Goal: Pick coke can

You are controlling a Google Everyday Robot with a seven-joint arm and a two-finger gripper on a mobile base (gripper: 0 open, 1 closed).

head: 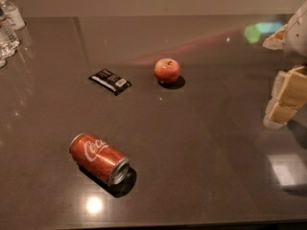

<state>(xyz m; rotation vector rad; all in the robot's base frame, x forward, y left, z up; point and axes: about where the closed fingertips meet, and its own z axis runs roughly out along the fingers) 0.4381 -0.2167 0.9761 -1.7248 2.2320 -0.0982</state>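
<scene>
The coke can [99,158] is red with white script and lies on its side near the front left of the dark table [201,143], its silver end pointing front right. My gripper [287,99] hangs at the right edge of the view, above the table, far to the right of the can and holding nothing that I can see.
A red apple [167,70] sits mid-table behind the can. A small black snack wrapper [110,80] lies to the apple's left. Clear water bottles [7,28] stand at the far left corner. The table's front edge runs along the bottom of the view.
</scene>
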